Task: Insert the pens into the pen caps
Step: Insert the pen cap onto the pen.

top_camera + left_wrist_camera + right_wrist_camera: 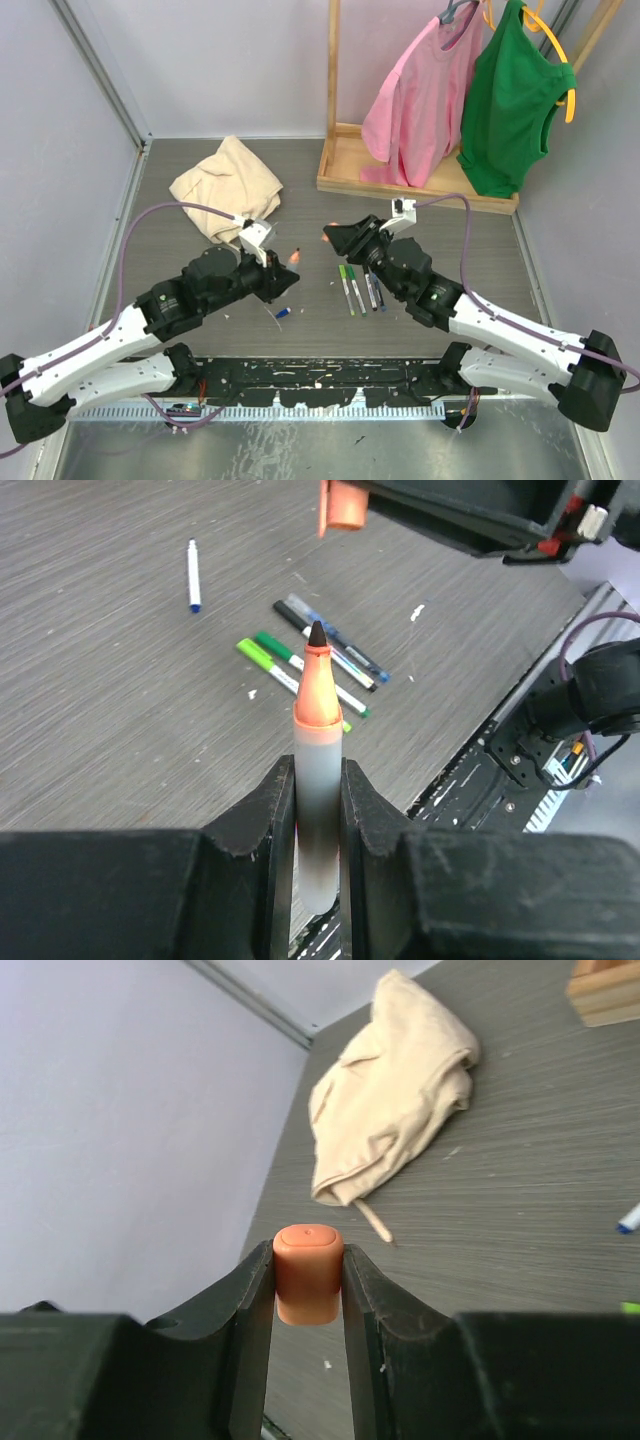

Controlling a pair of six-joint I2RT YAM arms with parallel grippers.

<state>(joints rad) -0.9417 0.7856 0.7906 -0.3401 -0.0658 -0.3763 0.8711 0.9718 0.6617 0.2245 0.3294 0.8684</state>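
My left gripper (317,772) is shut on a grey-barrelled pen (318,695) with an orange collar and a dark tip pointing away from the wrist. My right gripper (308,1262) is shut on a stubby orange pen cap (308,1272). In the top view the pen's orange end (293,259) and the cap (326,237) face each other above the table with a small gap between them. In the left wrist view the cap (345,504) sits beyond the tip. Several other pens (358,288) lie side by side on the table. A white pen with a blue tip (193,575) lies alone.
A beige cloth (228,185) is bunched at the back left, with a thin tan stick (375,1222) beside it. A wooden rack base (345,165) stands at the back right, with a pink shirt (420,100) and a green top (515,100) hanging over it.
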